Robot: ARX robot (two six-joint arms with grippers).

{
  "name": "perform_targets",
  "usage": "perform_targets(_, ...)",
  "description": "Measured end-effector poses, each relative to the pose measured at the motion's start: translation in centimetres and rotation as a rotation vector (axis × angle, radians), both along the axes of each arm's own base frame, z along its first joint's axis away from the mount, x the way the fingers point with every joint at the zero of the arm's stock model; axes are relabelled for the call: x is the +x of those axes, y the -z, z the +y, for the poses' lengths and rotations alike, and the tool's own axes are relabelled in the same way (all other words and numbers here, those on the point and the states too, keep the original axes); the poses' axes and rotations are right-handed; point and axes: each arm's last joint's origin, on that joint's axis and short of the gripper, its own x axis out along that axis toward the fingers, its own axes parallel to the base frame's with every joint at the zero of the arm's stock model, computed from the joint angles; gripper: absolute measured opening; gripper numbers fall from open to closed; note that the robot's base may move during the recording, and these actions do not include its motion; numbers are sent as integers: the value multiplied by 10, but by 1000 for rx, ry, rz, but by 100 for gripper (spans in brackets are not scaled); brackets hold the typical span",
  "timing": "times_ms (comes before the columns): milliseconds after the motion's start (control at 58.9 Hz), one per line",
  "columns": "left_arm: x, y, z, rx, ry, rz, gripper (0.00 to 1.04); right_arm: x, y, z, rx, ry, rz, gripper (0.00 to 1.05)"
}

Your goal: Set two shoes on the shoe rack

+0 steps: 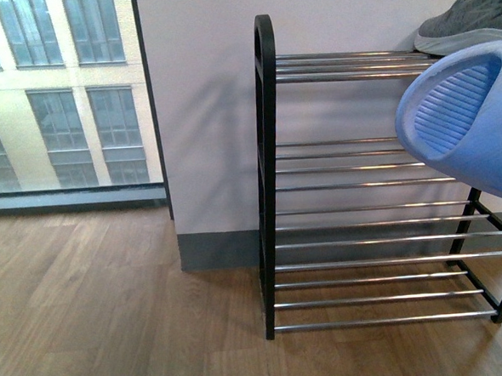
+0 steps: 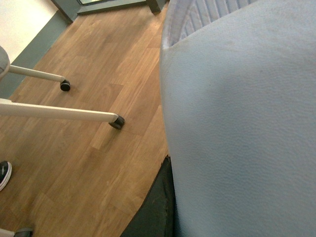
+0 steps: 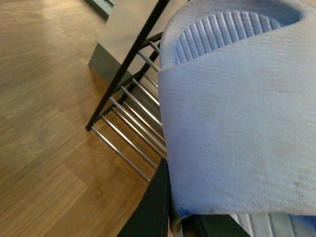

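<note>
The shoe rack point(image 1: 271, 178) stands against the white wall, black frame with chrome bars. One grey sneaker point(image 1: 470, 14) rests on its top shelf at the right edge. A light-blue slide slipper point(image 1: 461, 115) hangs in the air in front of the rack's upper tiers. In the right wrist view my right gripper point(image 3: 173, 212) is shut on this slipper point(image 3: 237, 123), with the rack's lower bars point(image 3: 129, 129) beneath it. In the left wrist view my left gripper point(image 2: 170, 207) is shut on another light-blue slide slipper point(image 2: 242, 128), over bare wood floor. Neither arm shows in the front view.
White chair legs with black casters point(image 2: 116, 121) stand on the floor near the left arm. A dark shoe with a white sole point(image 2: 4, 175) shows at that view's edge. A large window point(image 1: 58, 97) lies left of the wall.
</note>
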Motion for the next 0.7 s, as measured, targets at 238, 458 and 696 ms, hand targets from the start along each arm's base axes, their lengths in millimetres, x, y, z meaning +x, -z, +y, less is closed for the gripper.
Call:
perform_targets(238,0,0,0,-1,1,2,2,0,1,0,0,0,5,2)
perform_targets(458,0,0,0,0,0,2,2,0,1,0,1,0,3,2)
perform_targets(696,0,0,0,2,1,2,2,0,1,0,3,1,3,2)
